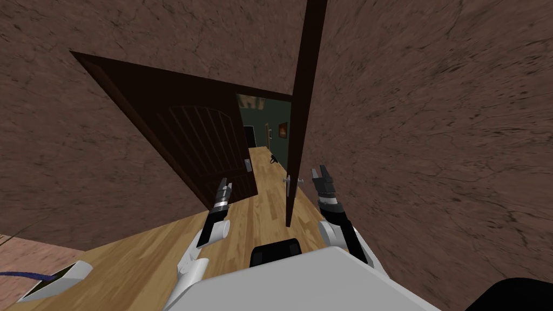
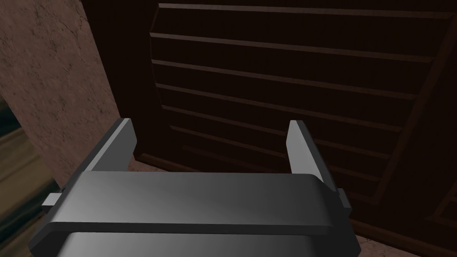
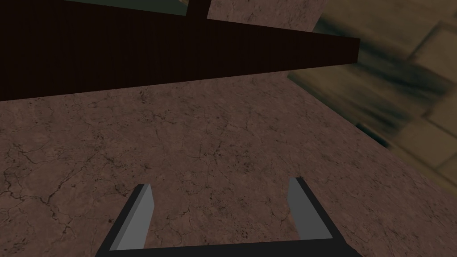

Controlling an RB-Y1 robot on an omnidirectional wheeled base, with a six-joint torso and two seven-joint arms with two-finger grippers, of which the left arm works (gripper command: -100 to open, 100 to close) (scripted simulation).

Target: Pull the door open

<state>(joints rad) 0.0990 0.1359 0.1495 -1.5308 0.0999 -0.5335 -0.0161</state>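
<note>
Where the dark door leaf (image 1: pixel 305 108) stands edge-on, swung out toward the robot with its long axis upright, its lever handle (image 1: pixel 291 181) lies just left of the right end effector (image 1: pixel 319 171), the nearer one. Its fingers are spread and empty, facing the brown wall (image 3: pixel 223 147). The left end effector (image 1: pixel 224 182), likewise spread, faces a panelled second leaf (image 2: pixel 290 67). The wooden floor (image 1: pixel 146 259) leaves room to swing, but the wall crowds the right arm
</note>
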